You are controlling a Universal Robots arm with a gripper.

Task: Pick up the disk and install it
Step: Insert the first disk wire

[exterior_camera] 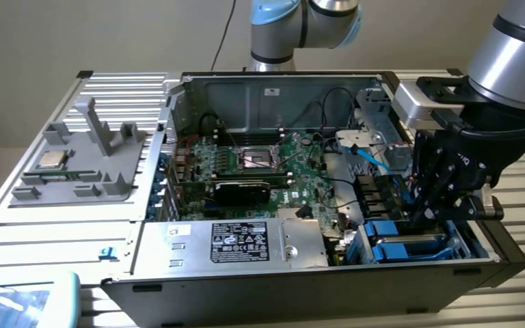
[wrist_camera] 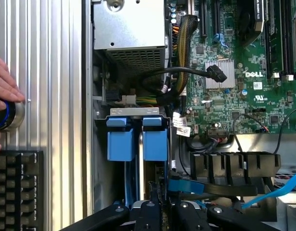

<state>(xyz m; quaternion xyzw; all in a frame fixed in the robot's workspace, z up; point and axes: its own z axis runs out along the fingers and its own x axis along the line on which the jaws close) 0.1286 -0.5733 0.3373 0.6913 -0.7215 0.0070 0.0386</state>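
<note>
**Gripping the disk edge-on at the drive bay**

Starting at the exterior view's left, a grey plastic fixture lies on the slatted metal table, at nine o'clock from the open computer case. A small square silver chip sits on the fixture. Inside the case, the green motherboard fills the middle. The silver power supply with its black label lies at six o'clock from it. A blue data cable runs at three o'clock from the board.

At the case's four o'clock corner the gripper reaches down into the drive bay. Its jaws are drawn almost together, pinching the disk, which stands on edge in its blue carrier. A second blue carrier stands just beside it, parallel, both in the bay next to the power supply.

In the wrist view, a person's hand touches a round blue-ringed knob on the table outside the case, near a black keyboard.
</note>
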